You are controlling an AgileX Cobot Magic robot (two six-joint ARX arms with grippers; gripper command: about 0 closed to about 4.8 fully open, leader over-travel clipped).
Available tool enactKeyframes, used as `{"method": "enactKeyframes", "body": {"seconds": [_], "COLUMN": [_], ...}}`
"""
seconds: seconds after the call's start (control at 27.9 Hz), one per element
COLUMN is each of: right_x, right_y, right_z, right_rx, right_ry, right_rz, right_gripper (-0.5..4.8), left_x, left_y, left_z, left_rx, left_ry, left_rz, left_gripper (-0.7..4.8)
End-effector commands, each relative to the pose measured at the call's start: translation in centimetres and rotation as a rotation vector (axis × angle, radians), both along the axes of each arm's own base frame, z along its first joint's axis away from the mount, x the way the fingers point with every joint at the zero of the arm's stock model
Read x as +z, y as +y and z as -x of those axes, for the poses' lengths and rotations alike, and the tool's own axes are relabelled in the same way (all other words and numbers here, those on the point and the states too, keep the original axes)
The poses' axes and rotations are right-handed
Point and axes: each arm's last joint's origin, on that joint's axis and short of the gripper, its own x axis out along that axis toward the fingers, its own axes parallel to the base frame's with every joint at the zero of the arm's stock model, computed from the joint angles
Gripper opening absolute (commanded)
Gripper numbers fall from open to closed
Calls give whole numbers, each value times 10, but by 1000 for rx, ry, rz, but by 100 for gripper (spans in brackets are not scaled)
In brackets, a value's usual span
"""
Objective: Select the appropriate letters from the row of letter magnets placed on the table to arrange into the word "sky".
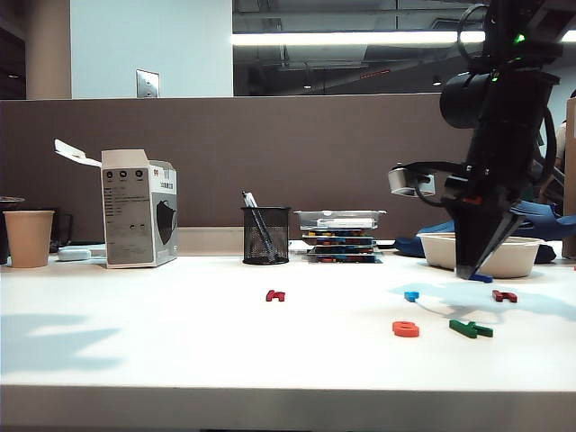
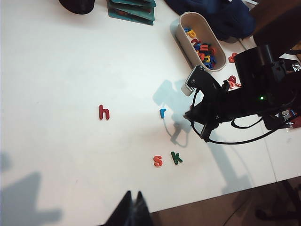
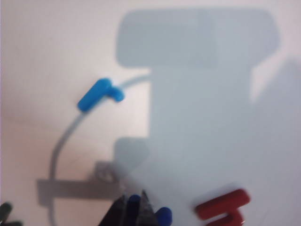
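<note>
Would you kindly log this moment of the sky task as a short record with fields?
placed: orange-red s and green k side by side near the table front edge
right gripper: shut on dark blue letter, just above the table
left gripper: shut, holding nothing, raised above the front edge
unused: light-blue r, dark-red h, red letter

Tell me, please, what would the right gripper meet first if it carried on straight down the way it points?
The right gripper, shut on the dark blue letter, points down at bare table; that would probably come first, between the light-blue letter and a dark-red one.
</note>
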Motion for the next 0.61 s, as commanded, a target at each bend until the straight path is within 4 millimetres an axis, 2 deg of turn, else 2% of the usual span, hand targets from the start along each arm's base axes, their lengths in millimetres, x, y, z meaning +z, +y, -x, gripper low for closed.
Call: {"method": "enactKeyframes", "body": {"seconds": [0.04,0.43,0.61], "right_x": [4,20,9], "right_y": [0,-4,-9], "right_z": [6,19,41], "right_rx": [-22,-98,-125], "right_ry": [49,50,52], "right_rz": [-35,-50,-56], "right_gripper": [-5,-5,-5], "left_x": [2,2,2], "left_y": [1,1,1], "left_z": [0,1,1], "left_rx": [-1,-1,-1], "left_ry": [-11,-12,-12], "left_rz": [4,4,4], "left_gripper": [-5,-5,-5]}}
